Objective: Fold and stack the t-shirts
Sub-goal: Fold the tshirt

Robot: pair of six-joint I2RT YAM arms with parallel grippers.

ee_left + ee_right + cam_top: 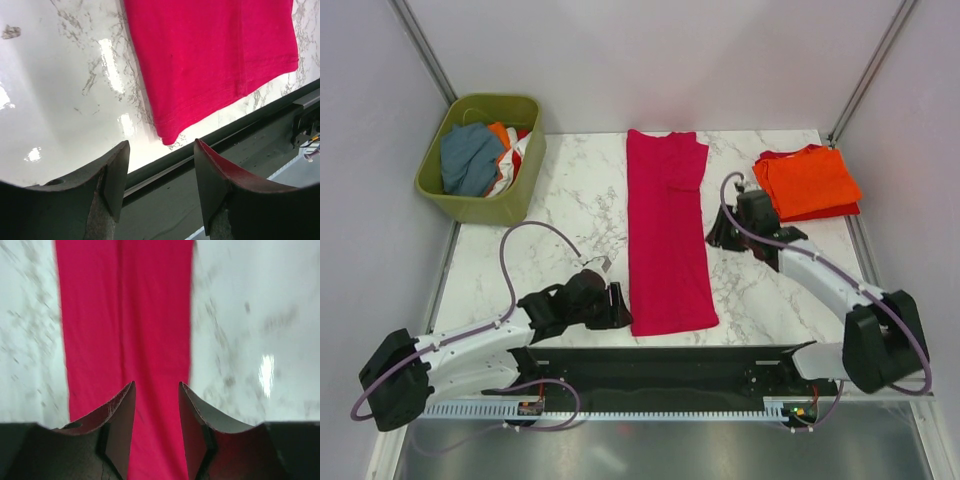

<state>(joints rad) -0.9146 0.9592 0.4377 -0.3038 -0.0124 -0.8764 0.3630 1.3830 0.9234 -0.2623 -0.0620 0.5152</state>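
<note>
Editor: Progress on the folding job: how far along did it look?

Stringer: Partway, by my reading. An orange t-shirt lay folded on top of a red t-shirt at two o'clock on the desk, so that stack looked finished. The magenta t-shirt lay at the centre, its sides folded in to make a narrow strip. The crosswise folds and the stacking were not yet done. More garments, a grey-blue cloth among them, sat bundled in the basket at ten o'clock.

Editor: Which way did the strip run?

Stringer: Long axis from twelve to six o'clock, flat on the marble, with what looked like the neck end at twelve and the hem at six.

Editor: And the claws?

Stringer: Both were released and empty. The left claw sat low at seven o'clock, just beside the hem's left corner. The right claw was at the strip's right edge, at three o'clock, with nothing between its fingers.
</note>
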